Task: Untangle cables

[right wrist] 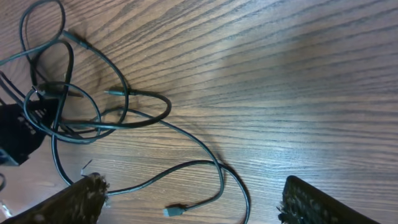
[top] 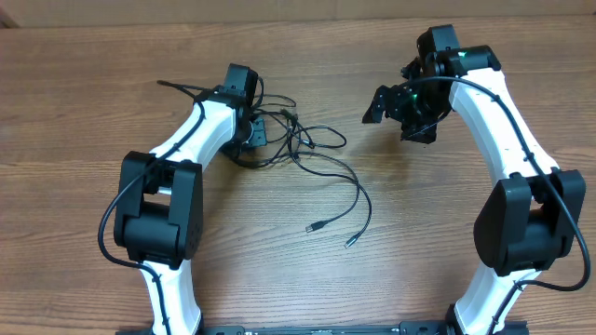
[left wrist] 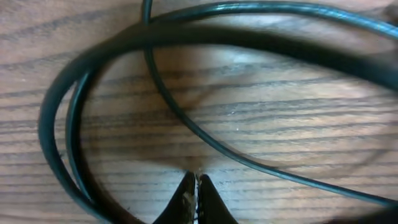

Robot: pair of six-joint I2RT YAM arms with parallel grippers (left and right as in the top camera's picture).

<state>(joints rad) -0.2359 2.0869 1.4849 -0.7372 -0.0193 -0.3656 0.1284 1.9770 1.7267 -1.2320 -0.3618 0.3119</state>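
Observation:
The cables point(top: 291, 140) are thin black cords knotted in a small bundle left of centre, with two long strands trailing toward me and ending in plugs point(top: 315, 226). My left gripper point(top: 253, 130) sits low in the bundle's left side. In the left wrist view it point(left wrist: 196, 190) is shut, tips pressed together, with nothing seen between them; cable loops point(left wrist: 186, 124) curve over the wood just ahead. My right gripper point(top: 395, 113) hangs open to the right of the bundle, clear of it. Its view shows the wide-set fingers point(right wrist: 84, 199), the knot point(right wrist: 74, 106) and a plug point(right wrist: 176, 211).
The wooden table point(top: 447, 214) carries everything. Both white arms reach in from the near edge, the left one point(top: 163, 200) beside the bundle and the right one point(top: 517, 186) on the far right. The left gripper's black body point(right wrist: 15, 140) shows at the right wrist view's left edge.

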